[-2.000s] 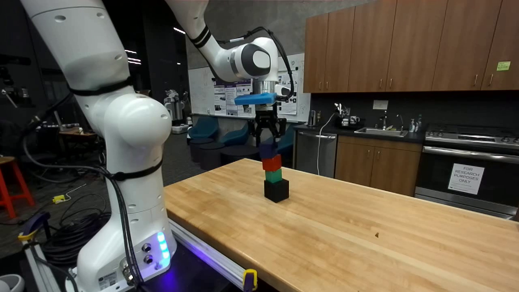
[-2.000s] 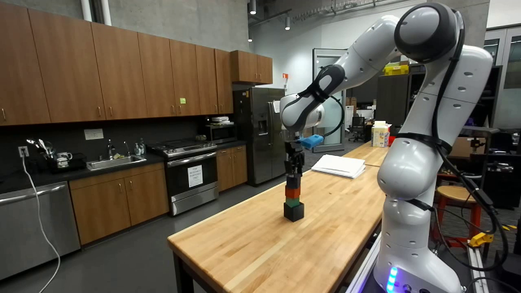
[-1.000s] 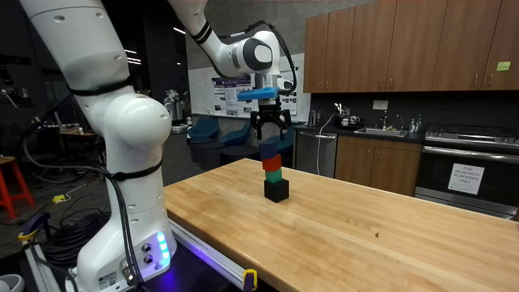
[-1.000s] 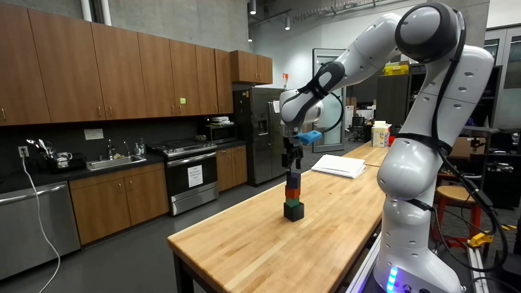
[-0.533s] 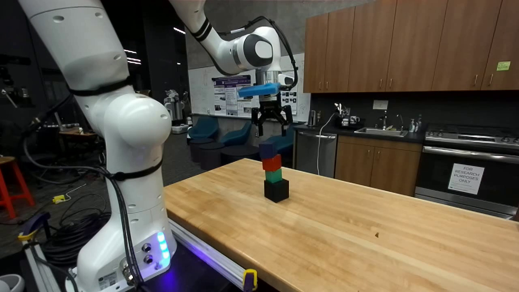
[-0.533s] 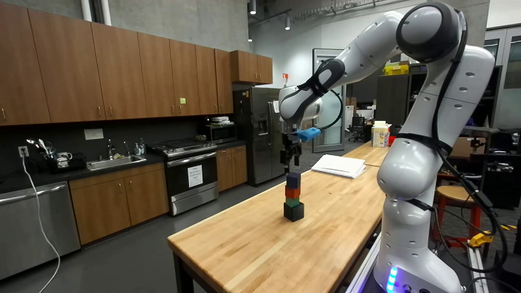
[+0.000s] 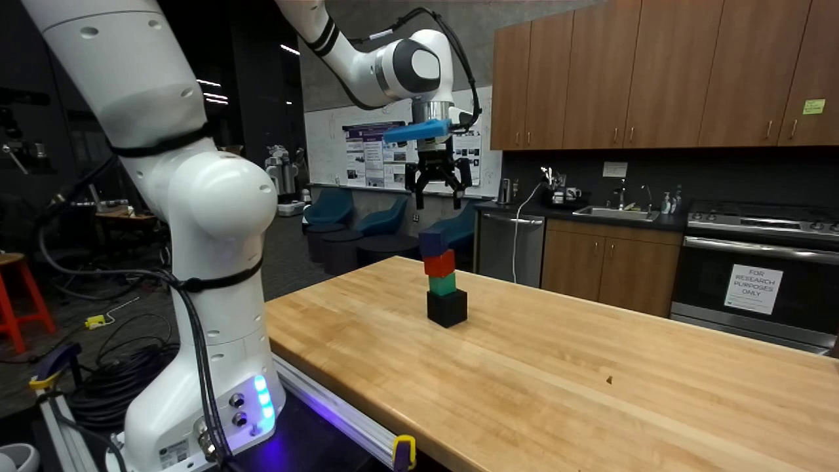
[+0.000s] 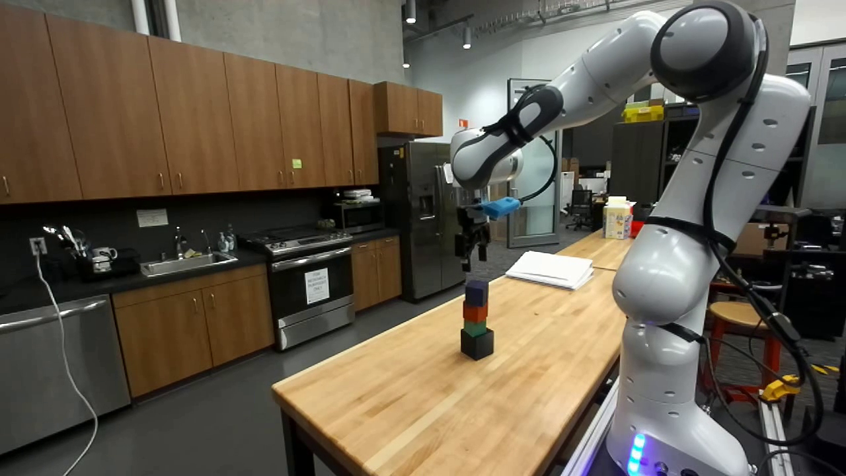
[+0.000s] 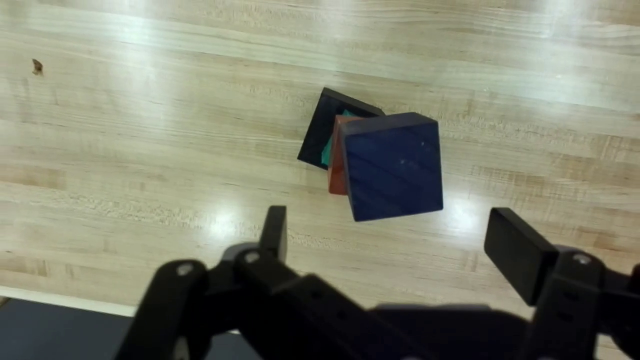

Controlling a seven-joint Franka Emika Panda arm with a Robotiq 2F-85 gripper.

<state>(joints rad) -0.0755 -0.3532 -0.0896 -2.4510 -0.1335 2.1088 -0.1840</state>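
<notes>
The dark blue block tops a tower of 4, resting on the red block, which sits on the green block, with the black block at the bottom, standing on the wooden table. The stack isn't quite true: the blue sits a little off-center on the red, and in the wrist view the black is turned at an angle to the blue. Just above hangs the black gripper, its 2 fingers pointing down and spread wide, farther apart than the blue block is broad, and apart from the tower in both exterior views. A light blue bar is mounted over the gripper, and from there the white arm arches back to its base beside the table, where a strip of blue lights glows. Farther along the tabletop I can see a stack of white sheets, and beyond it a carton standing upright. Across the room are the stove with a paper sign on its door, the sink and the tall fridge, with brown cabinets above.
</notes>
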